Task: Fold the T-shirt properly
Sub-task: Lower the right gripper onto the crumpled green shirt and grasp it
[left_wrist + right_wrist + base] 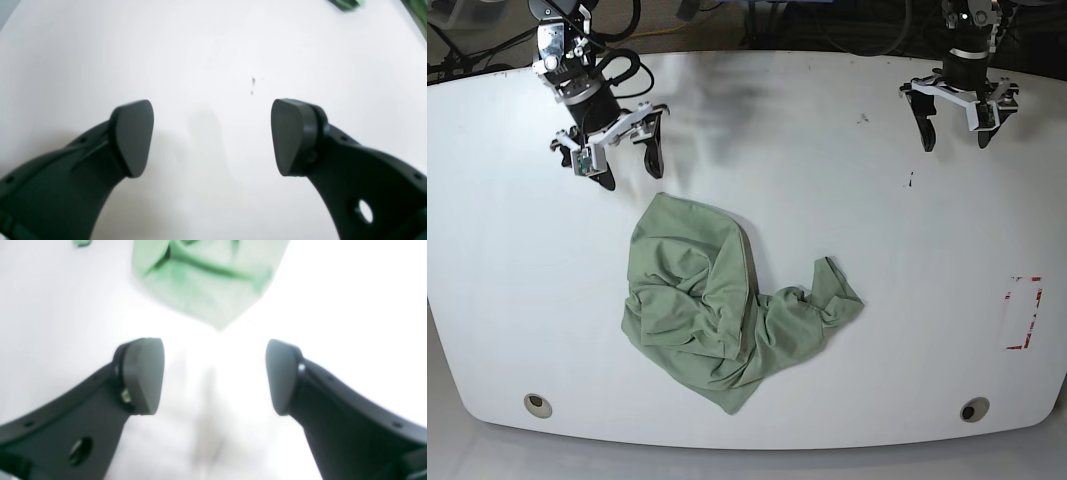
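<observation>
Right tool [630, 160]: it hung above the far left part of the worktop, just beyond the top edge of the shirt. Its two dark fingers [141, 375] stood wide apart with nothing between them – only bare white surface showed in the gap.

T-shirt [717, 315]: it lay crumpled in the middle of the worktop, a little to the left, pale sage green, in one loose heap with many folds. One flap reached out to the right side of the heap. In the right wrist view a corner of the cloth [206, 283] pointed toward the fingers but did not touch them.

Worktop [847, 200]: white, with rounded corners and a round hole near each front corner. A small dark mark [911, 181] sat on the right half.

Left tool [955, 125]: it hung above the far right part of the worktop, well apart from the shirt. Its fingers [133, 136] were also spread wide and held nothing – between them was bare worktop.

Red-edged marking [1021, 314]: it was near the right edge of the worktop; what it was, I could not tell.
</observation>
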`<state>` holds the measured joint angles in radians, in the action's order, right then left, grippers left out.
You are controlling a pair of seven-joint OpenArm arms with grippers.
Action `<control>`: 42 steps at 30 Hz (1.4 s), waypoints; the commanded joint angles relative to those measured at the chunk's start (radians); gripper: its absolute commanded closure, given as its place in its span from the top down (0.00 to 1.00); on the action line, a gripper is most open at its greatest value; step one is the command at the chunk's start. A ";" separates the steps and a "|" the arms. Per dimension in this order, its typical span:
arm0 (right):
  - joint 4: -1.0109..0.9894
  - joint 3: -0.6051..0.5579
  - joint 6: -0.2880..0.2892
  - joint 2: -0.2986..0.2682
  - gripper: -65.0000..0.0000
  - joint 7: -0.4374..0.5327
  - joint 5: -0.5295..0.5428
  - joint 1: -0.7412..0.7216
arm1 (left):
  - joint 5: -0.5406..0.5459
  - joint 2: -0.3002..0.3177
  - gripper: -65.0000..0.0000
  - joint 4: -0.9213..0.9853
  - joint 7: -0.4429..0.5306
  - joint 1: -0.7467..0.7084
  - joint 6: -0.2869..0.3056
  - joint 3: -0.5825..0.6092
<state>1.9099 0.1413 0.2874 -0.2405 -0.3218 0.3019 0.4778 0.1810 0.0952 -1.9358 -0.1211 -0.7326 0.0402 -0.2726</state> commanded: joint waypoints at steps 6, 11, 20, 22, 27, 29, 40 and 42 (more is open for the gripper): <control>-0.023 -0.075 0.002 -0.016 0.71 -0.121 0.007 -0.193 | -0.110 -0.001 0.79 -0.020 -0.024 0.020 -0.003 0.003; -0.120 -0.179 0.002 -0.016 0.71 -0.191 0.007 -0.359 | -0.108 -0.001 0.79 -0.024 -0.024 0.017 -0.003 0.002; -0.358 -0.434 0.002 -0.007 0.71 -0.214 0.007 -0.586 | -0.108 -0.002 0.79 -0.023 -0.024 -0.018 -0.003 -0.027; -0.398 -0.466 0.002 -0.006 0.70 -0.214 0.007 -0.618 | -0.108 -0.002 0.79 -0.023 -0.024 -0.028 -0.003 -0.027; -0.524 -0.506 -0.004 0.014 0.70 -0.208 0.006 -0.689 | -0.108 -0.002 0.79 -0.023 -0.024 -0.038 -0.003 -0.027; -0.559 -0.504 -0.006 0.020 0.70 -0.207 0.006 -0.704 | -0.108 -0.002 0.79 -0.023 -0.024 -0.038 -0.003 -0.027; -0.642 -0.512 0.000 0.020 0.13 -0.149 0.006 -0.727 | -0.108 -0.002 0.79 -0.023 -0.024 -0.035 -0.003 -0.027; -0.609 -0.526 0.000 0.020 0.01 -0.162 0.006 -0.719 | -0.108 -0.002 0.79 -0.023 -0.024 -0.034 -0.003 -0.027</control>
<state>1.2549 -0.3737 0.2821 -0.2173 -0.4923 0.2962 -0.2234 0.0715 0.0872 -1.9377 -0.1680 -0.7616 0.0422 -0.2955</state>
